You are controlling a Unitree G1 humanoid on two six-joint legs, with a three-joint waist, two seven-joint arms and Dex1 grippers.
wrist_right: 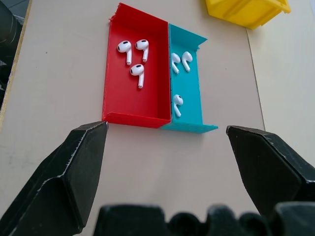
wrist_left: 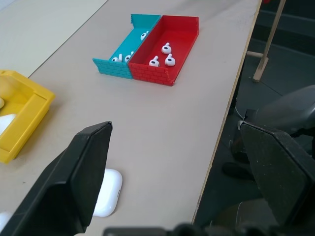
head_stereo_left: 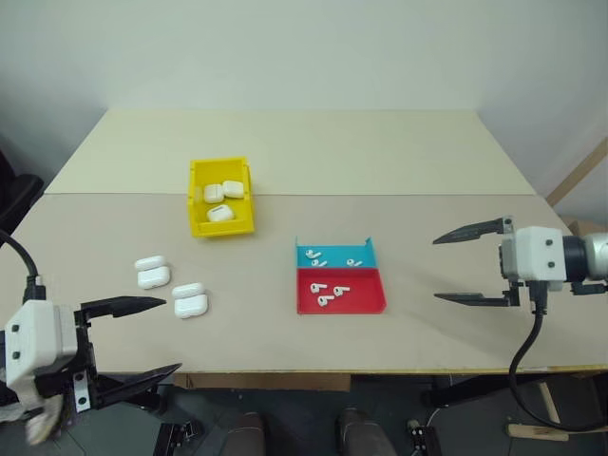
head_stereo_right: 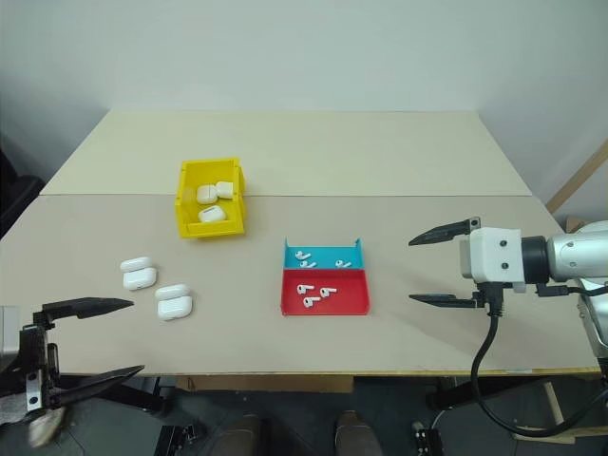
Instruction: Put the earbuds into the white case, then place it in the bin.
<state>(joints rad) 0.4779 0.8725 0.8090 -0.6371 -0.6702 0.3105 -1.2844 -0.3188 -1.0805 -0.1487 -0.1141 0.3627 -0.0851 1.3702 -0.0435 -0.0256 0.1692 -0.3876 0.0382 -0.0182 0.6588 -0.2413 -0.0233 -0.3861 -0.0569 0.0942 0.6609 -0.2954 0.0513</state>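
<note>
So here we are over the desk (head_stereo_left: 399, 152), and we'd call this job partly done, with plenty left. The bin (head_stereo_left: 198, 204), bright yellow, sits toward the far left of centre and already has white cases lying inside it; we count what looks like three.

Near the middle stands the tray (head_stereo_left: 351, 302), a red half and a blue half side by side, and the earbuds (wrist_right: 132, 53) are loose in it: three in the red, three in the blue, none yet in a case.

Out on the bare desk, left of the tray and nearer us than the bin, two more cases wait, the white case (head_stereo_left: 190, 300) closest to our left side and a second case (head_stereo_left: 152, 272) just beside it. Both seem to have their lids up, though we can't be sure.

Our left gripper (head_stereo_left: 142, 337) hovers spread wide and empty, near those cases. Our right gripper (head_stereo_left: 470, 266) is likewise spread and empty, hanging right of the tray.
</note>
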